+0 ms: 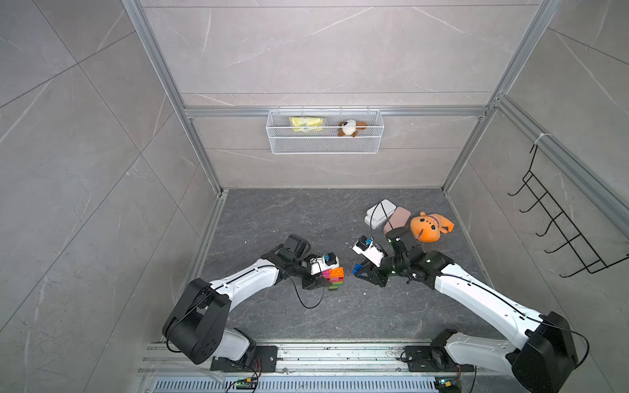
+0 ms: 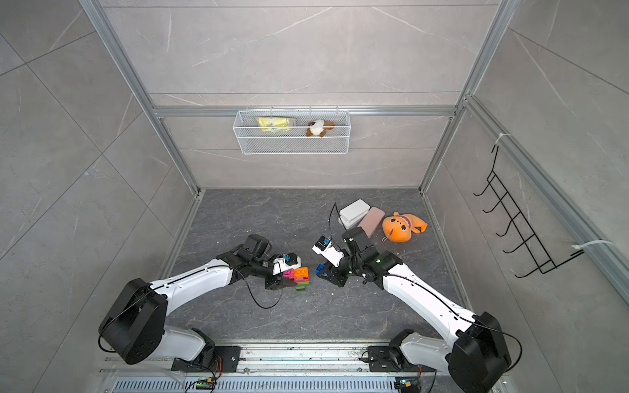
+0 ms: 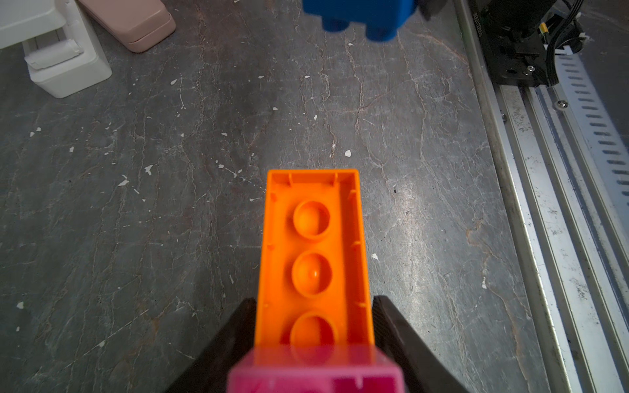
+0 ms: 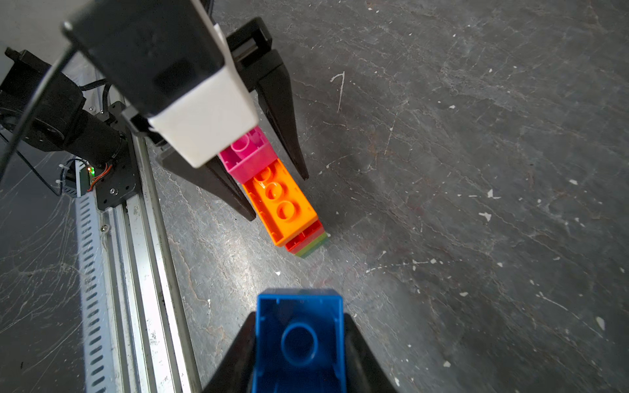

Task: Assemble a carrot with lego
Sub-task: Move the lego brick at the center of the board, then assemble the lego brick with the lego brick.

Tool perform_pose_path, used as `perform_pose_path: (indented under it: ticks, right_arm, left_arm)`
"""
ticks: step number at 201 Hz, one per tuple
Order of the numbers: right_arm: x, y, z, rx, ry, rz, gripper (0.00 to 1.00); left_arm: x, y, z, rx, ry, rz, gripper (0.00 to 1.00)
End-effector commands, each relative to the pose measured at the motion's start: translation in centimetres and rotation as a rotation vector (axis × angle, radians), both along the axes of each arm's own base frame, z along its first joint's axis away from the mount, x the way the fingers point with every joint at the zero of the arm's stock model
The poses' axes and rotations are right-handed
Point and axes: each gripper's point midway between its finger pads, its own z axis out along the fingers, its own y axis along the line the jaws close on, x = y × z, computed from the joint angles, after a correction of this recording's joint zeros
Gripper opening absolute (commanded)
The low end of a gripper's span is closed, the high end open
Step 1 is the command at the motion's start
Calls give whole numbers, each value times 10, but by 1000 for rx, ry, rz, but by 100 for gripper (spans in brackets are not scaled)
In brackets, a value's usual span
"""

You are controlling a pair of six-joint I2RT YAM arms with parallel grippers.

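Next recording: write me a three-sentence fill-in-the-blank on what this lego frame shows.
1. The brick gripped by the right tool is ___.
2. In the stack that the left tool straddles, the long brick beside the pink brick is ___.
3. The wire basket on the back wall holds ___ things.
Missing words: blue; orange; two.

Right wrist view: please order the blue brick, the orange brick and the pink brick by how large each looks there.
1. blue brick, but it is nearest the camera, so its real size is unsure.
2. orange brick.
3. pink brick, which is partly hidden, so its rank is unsure.
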Motion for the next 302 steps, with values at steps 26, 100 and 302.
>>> perform_pose_path:
  ticks: [26, 100, 302]
  right_arm:
    - [-3, 6, 6, -19, -79, 53, 24]
    - [-5, 15, 7, 0, -123, 111, 23]
    - [-3, 37, -4, -170, -132, 481, 23]
  left_arm:
    - [2, -1, 35, -84, -35, 50, 65]
    - [-17, 13, 86, -225, -57, 140, 75]
    - [11, 43, 75, -257, 858, 931, 70]
